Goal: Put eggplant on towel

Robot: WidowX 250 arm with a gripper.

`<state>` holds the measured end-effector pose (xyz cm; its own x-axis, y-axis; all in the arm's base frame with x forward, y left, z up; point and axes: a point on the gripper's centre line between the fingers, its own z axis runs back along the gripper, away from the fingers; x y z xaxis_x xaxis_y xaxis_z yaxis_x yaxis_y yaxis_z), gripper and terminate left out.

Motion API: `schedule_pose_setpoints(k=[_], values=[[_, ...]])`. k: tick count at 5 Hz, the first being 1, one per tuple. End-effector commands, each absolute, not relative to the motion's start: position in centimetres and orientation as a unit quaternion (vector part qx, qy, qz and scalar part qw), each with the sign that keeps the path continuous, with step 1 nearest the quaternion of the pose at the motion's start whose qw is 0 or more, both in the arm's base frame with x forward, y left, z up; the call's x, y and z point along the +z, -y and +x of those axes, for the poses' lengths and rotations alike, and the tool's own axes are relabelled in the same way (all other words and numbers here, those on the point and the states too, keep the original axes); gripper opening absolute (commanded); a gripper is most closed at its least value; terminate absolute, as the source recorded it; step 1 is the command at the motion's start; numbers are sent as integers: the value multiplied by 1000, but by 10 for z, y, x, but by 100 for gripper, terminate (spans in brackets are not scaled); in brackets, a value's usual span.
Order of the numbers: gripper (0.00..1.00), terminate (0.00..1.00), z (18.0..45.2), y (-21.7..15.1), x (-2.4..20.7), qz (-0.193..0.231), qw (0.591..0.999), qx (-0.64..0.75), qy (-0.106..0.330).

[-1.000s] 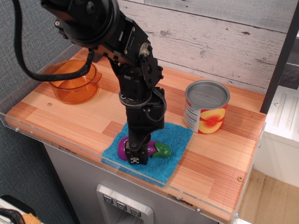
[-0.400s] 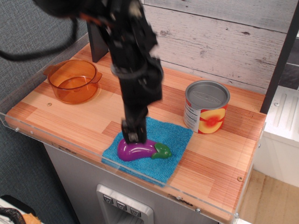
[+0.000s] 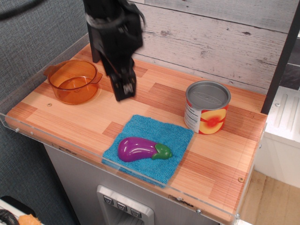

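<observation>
From my seat I see the eggplant (image 3: 140, 149) lying on its side on the towel (image 3: 151, 152), its purple body toward the left and its green cap pointing right, resting near the towel's front half with nothing touching it. The towel lies flat on the wooden table (image 3: 70, 117), close to the front edge. The gripper (image 3: 124, 89) hangs in the air above the table, behind and to the left of the towel, well apart from the eggplant and holding nothing. It is blurred in my view, so I cannot tell whether its jaws are parted or closed. An orange plastic pot (image 3: 73, 80) sits at the back left of the table, just left of the gripper as I see it. A tin can (image 3: 206, 107) with a peach label stands upright to the right of the towel, near its far right corner. Behind everything runs a grey plank wall (image 3: 211, 33).
</observation>
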<state>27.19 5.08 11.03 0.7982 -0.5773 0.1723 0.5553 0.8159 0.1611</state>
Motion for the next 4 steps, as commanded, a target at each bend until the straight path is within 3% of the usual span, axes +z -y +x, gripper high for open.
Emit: schedule_pose_setpoints(k=[1,3,4], values=[[100,0,298,-101,140,84,982,-78,149],[100,0,321,-131,138,50,988,17,147],[100,100,321,-131,138,50,988,17,147]])
